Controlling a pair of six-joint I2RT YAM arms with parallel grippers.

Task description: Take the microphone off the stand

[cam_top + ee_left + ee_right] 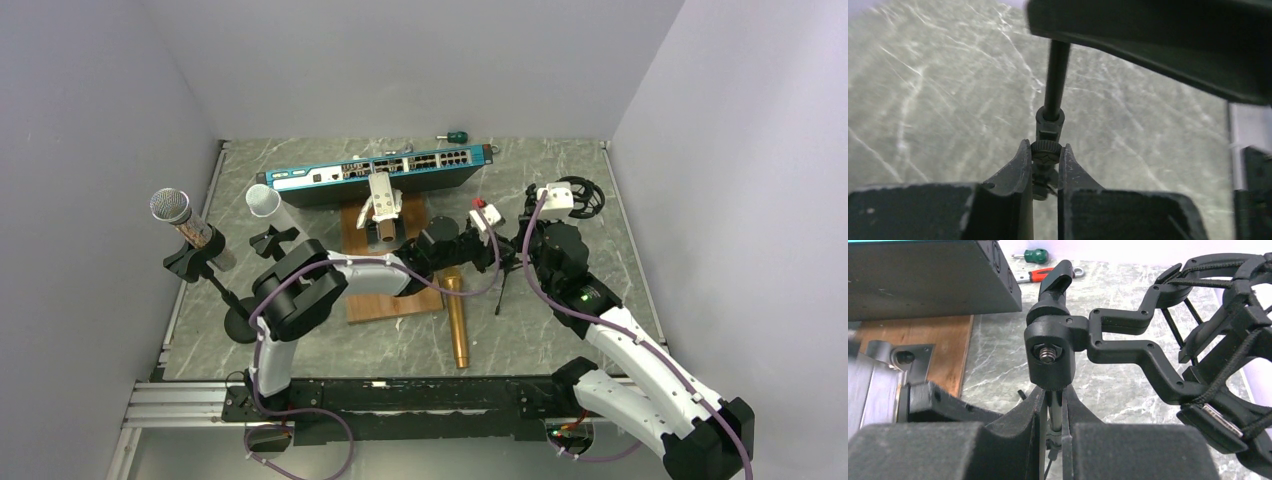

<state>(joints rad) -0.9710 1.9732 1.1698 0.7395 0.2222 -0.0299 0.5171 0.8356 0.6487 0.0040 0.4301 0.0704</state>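
Note:
A small black tripod stand (pixel 503 285) with an empty black shock mount (pixel 580 196) stands right of centre. My left gripper (pixel 497 238) is shut on the knurled knob (pixel 1046 149) at the stand's leg joint, below its thin rod (pixel 1055 80). My right gripper (pixel 538 222) is shut on the stand's metal pole (pixel 1053 410), just under the swivel joint (pixel 1050 352) that carries the shock mount (pixel 1228 340). A gold microphone (pixel 457 320) lies flat on the table beside the stand. A silver-headed microphone (pixel 172 207) sits clipped in a second stand (pixel 236 322) at far left.
A teal network switch (pixel 375 172) lies along the back, and its dark side shows in the right wrist view (pixel 923 280). A wooden board (pixel 385 300) with a metal bracket (pixel 382 205) lies under the left arm. A green screwdriver (pixel 1035 255) and a red-handled tool (pixel 1048 274) lie at the back.

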